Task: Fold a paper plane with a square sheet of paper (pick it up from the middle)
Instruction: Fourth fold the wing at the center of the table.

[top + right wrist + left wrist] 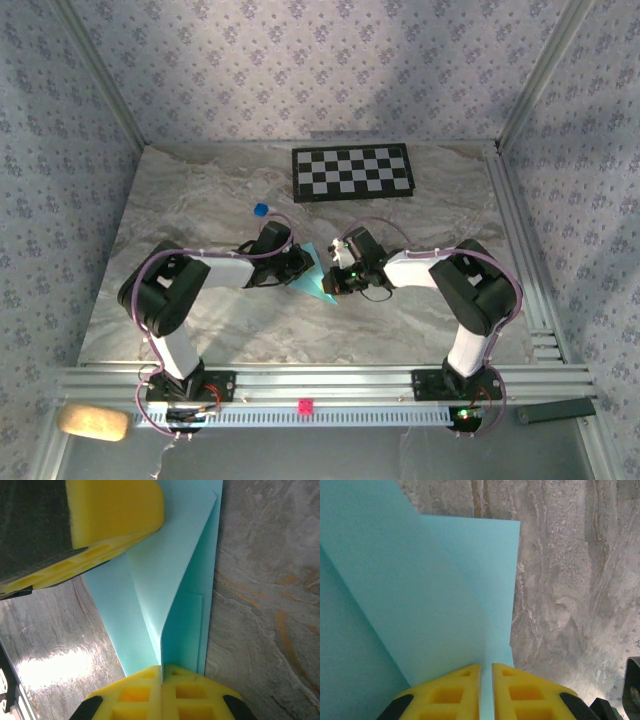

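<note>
The marble table (200,200) is seen from above, with the checkerboard (351,172) lying at its 12 o'clock edge, well apart from the work. At the middle of the table the light-blue sheet of paper (318,278) is found, partly folded into a tapering shape. Its long axis is laid roughly from 12 to 6 o'clock, across the line that joins the two arms.

The sheet is met from both sides. The left gripper (300,268) is set against it from 9 o'clock and the right gripper (337,282) from 3 o'clock, so neither arm can be called the nearer. The coming move is judged to turn on this: the fold line runs between the two grips, and any pull or press would have to be made across it.

In the right wrist view the right fingers (135,695) are pressed together, with a raised crease of the sheet clamped in their seam. In the left wrist view a narrow slit is left between the left fingers (455,690), and paper is seen in that slit. Whether the paper is pinched or merely flanked there cannot be told.

A tiny dark-blue cube (261,210) is left at 11 o'clock of the sheet, apart from it.
</note>
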Robot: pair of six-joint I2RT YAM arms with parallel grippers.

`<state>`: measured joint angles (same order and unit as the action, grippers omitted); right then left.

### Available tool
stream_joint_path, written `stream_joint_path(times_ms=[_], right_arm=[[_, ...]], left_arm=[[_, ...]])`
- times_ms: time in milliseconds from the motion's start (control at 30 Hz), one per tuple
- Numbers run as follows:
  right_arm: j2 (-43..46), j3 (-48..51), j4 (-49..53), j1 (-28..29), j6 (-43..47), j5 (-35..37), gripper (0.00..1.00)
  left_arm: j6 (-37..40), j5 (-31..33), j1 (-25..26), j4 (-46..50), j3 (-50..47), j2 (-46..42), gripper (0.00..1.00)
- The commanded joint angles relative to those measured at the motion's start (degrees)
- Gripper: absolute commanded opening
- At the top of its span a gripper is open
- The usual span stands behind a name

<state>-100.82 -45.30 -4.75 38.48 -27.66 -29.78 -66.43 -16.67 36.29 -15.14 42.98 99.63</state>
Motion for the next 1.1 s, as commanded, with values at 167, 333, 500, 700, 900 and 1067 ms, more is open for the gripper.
stream_joint_path(times_ms=[167,333,500,700,900,1067], right_arm=[[-2.74,0.32,6.14,-0.38,-0.55,2.21,0.03],[-2.47,0.21,6.56,-0.53,-0.33,2.07,0.05],[-1.69,0.26,7.32,-0.75,-0.37,1.76,0.08],[0.47,0.74,7.34,-1.21,-0.82,-1.89,0.12],[2.44,2.25,7.32,-1.94,-1.01,-3.90,0.13],[3.45,3.44,7.02,-2.52,-0.88,-6.59,0.13]], left_arm=[[1.22,0.60,0.48,3.51,1.81,2.60,0.13],[1.38,0.90,0.50,3.98,1.76,3.55,0.12],[1.69,1.84,0.53,5.27,1.62,3.37,0.11],[2.38,1.26,0.42,4.72,1.82,3.72,0.11],[2.56,1.31,0.44,4.58,1.67,3.81,0.11],[2.46,1.36,0.45,4.48,1.30,3.81,0.11]])
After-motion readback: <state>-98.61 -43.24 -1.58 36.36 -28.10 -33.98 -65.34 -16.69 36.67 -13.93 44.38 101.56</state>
